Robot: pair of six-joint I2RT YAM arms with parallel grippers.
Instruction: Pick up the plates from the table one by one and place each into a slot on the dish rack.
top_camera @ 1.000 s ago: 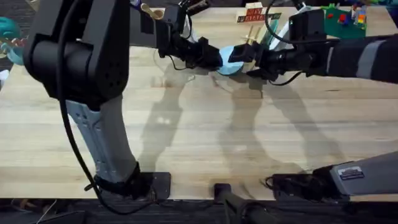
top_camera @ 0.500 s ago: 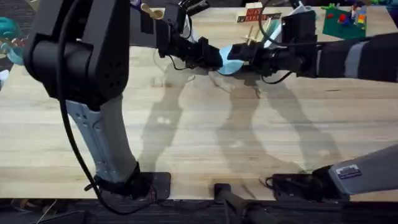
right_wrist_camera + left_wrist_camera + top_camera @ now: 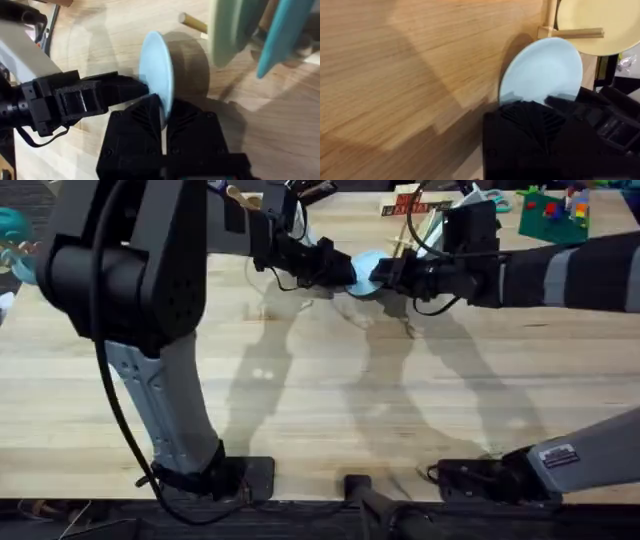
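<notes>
Item: light blue plate (image 3: 365, 268), small, round, flat; carried clear of the table (image 3: 320, 400) near the middle of its far edge, standing on edge rather than lying flat, as the right wrist view shows (image 3: 157, 67). Holders: left gripper (image 3: 345, 273) at the plate's left rim, right gripper (image 3: 385, 275) at its right rim; both arms meet over the same plate. Right gripper (image 3: 162, 112): fingers pressed onto the plate's edge, the plate running between them. Left gripper (image 3: 540, 107): dark fingers overlap the plate's lower rim (image 3: 540, 70) and appear closed on it, though the contact itself is partly hidden. Destination: dish rack (image 3: 408, 230), light wood with upright pegs, at the far edge just right of the plate; it already carries plates upright in slots, among them a turquoise plate (image 3: 285, 35) and a pale green plate (image 3: 232, 30), with a peg (image 3: 192, 22) beside them. Step in hand, by judgement: a hand-over or shared carry of the plate, just short of the rack. Next move calls for one gripper to let go while the other keeps the plate upright, lines its edge with a free gap between pegs, and lowers it without knocking the plates already seated.
</notes>
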